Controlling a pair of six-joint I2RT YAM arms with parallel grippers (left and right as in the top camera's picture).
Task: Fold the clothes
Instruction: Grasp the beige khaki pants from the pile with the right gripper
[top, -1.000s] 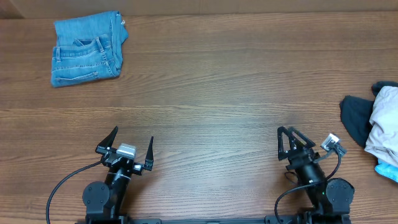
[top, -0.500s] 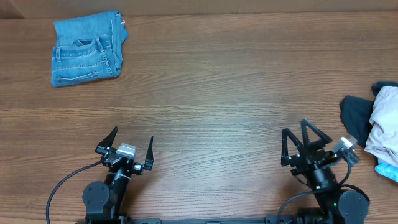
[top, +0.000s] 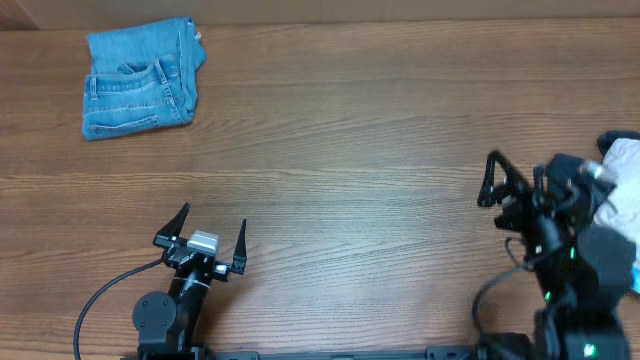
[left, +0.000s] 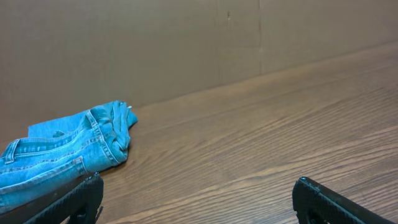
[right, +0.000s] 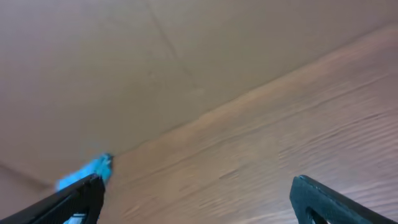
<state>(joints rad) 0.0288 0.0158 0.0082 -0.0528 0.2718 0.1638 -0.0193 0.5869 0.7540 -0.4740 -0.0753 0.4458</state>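
— So, where are the clothes?
— Some blue jeans (top: 140, 78) lie folded in the upper left corner of the overhead picture. They are close to the far edge of the table (top: 350, 150).
— And the left gripper?
— The left gripper (top: 213, 222) sits at the bottom left, near the front edge, well apart from the jeans. Its two fingers are spread wide, with nothing between them.
— What is in the middle?
— Brown wood, with lots of room to move from side to side.
— And on the right?
— The right gripper (top: 510, 180) is by the right edge. Its fingers are spread wide too, and it holds nothing. Near it a cream piece (top: 625, 158) pokes in at the right edge, partly behind the arm. The right wrist picture is blurry. It shows two fingers far apart, some wood and a brown wall (right: 124, 62).
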